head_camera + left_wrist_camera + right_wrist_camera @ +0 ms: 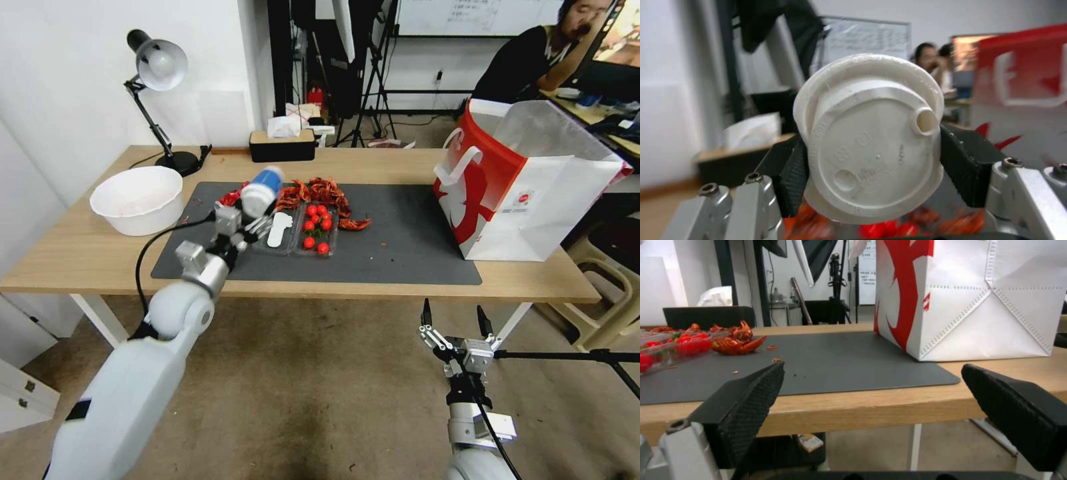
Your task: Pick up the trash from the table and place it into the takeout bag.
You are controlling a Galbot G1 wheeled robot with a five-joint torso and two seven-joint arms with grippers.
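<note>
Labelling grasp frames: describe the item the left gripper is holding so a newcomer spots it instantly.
Start at the dark grey mat on the light-wood table. Above the mat's left part, the left gripper is shut on a blue-white lidded cup, tilted on its side. Unlike the red food scraps nearby, it is blue with a white lid.

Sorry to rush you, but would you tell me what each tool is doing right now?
Left tool: closed on the lidded cup, lifted above the mat.
Right tool: open, holding nothing, in front of the table edge.
</note>
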